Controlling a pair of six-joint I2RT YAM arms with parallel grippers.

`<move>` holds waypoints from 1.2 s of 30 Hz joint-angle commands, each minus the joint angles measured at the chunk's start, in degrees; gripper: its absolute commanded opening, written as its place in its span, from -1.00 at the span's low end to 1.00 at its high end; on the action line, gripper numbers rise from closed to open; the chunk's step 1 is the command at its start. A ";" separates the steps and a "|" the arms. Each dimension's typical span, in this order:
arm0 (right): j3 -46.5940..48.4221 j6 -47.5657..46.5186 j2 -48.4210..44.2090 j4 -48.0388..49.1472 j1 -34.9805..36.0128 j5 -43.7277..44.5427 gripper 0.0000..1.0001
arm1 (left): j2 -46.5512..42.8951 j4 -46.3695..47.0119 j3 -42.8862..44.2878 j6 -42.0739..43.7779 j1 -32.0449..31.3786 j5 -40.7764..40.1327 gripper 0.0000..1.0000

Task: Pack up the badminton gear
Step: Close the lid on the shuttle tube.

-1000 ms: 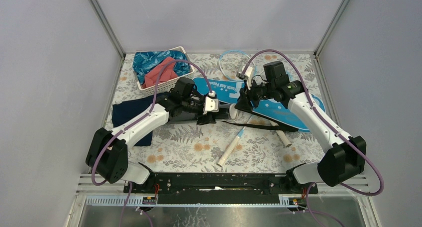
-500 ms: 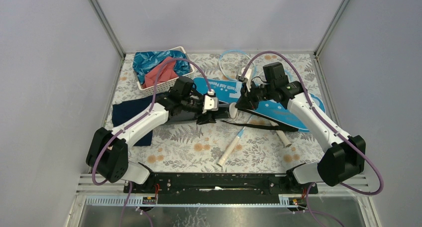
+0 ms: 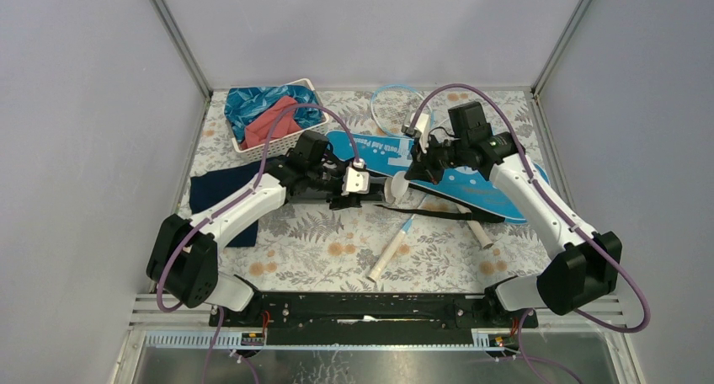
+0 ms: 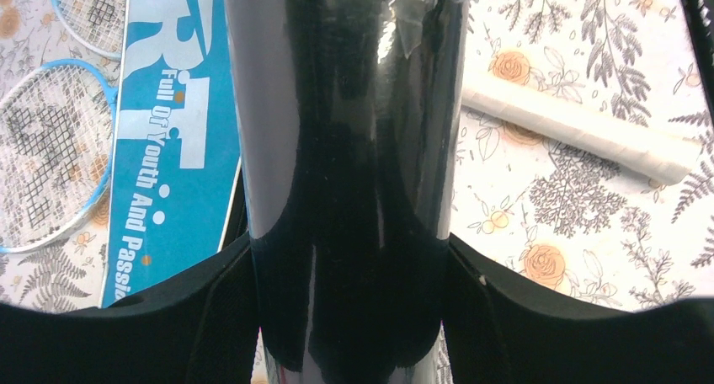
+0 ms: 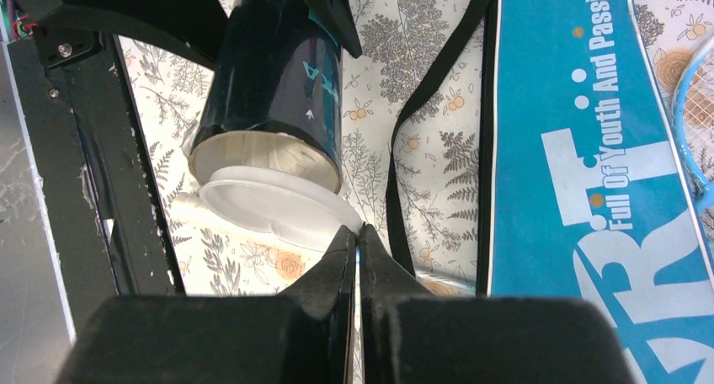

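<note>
Tube ends cut off; bag lettering partly cropped.

The floral-patterned desk carries a white basket at far left, a navy cloth at left and the blue bag right of centre. One racket lies near centre. A second racket shows its handle at the bag's near edge.

Long black tube in the left gripper, blue bag just beside it.
</note>
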 commanded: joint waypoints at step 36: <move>3.55 6.00 4.00 -2.50 4.68 3.03 -1.00 | -1.85 0.67 1.04 2.73 -1.61 0.37 -1.00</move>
